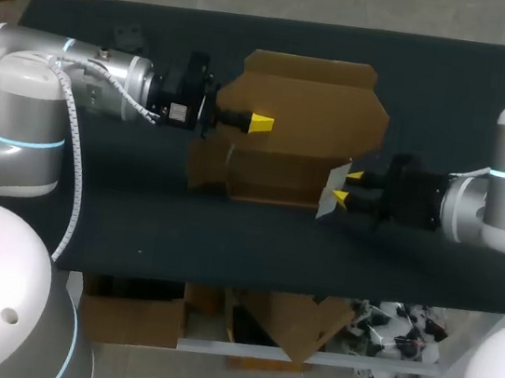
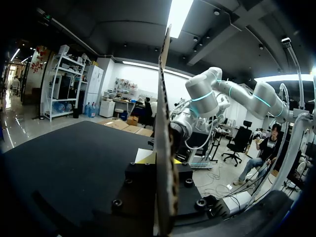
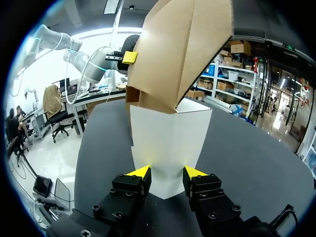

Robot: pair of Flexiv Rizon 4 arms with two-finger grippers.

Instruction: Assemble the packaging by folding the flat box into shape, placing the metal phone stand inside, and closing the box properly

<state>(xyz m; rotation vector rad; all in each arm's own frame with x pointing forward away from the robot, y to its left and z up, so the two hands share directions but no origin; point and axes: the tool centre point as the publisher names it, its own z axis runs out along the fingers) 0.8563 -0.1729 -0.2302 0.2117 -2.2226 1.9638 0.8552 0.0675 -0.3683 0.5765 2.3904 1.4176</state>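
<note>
The cardboard box (image 1: pixel 301 111) lies part-folded on the dark surface (image 1: pixel 226 242) at the centre of the frame, its white flap (image 1: pixel 334 193) at its lower right. The right claw (image 1: pixel 348 187), coming in from the right edge, rests its parted yellow tips against that flap. The left claw (image 1: pixel 260 122), coming in from the left, is clenched on the box's brown panel.

A robotics lab: two robot arms (image 1: pixel 90 72) flank a black table (image 1: pixel 226 242).
</note>
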